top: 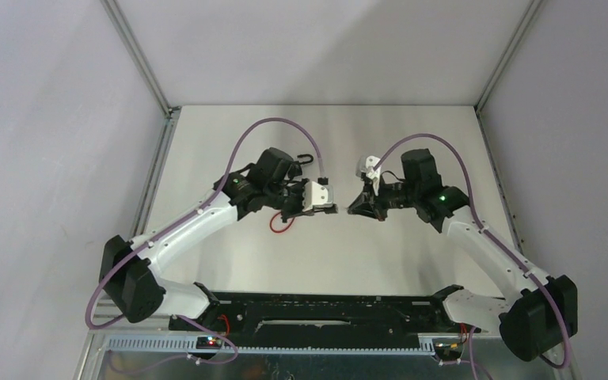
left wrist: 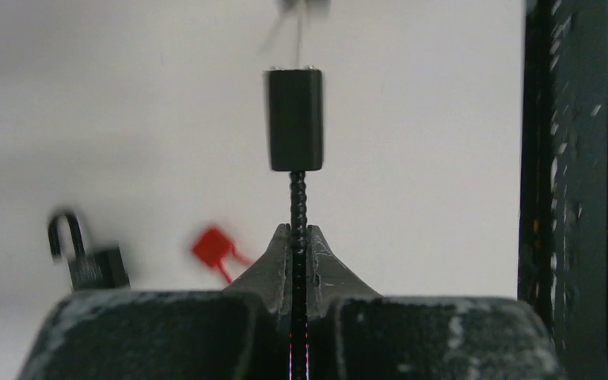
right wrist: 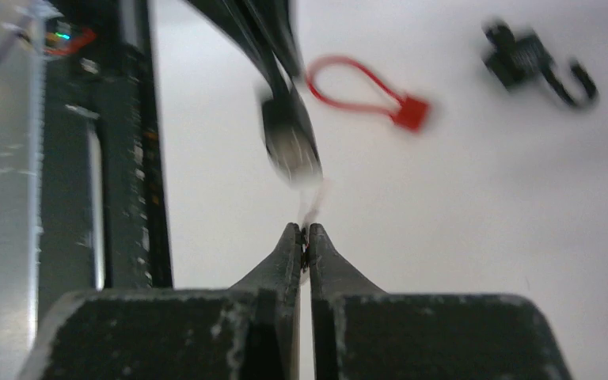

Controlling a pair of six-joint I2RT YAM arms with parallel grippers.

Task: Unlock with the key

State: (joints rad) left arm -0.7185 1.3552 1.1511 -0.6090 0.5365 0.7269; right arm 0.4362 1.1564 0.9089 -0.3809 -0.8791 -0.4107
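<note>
Overhead: white tabletop (top: pixel 324 261), grey walls (top: pixel 47 119); red tag (top: pixel 279 228), padlock (top: pixel 305 160) on it

The cord (left wrist: pixel 298 198) and cylinder (left wrist: pixel 294 119) are being shown as matt black, possibly plastic; the table (left wrist: pixel 443 158), as smooth matt white.

Two grippers — left gripper (left wrist: pixel 298 237), right gripper (right wrist: pixel 304 233). One black padlock (right wrist: pixel 534 63), one red loop tag (right wrist: pixel 364 91), one black cylinder (left wrist: pixel 294 119) on one beaded cord (left wrist: pixel 298 198), one thin metal sliver (right wrist: pixel 314 198) — five small pieces in all, and one table (top: pixel 412 261)
</note>
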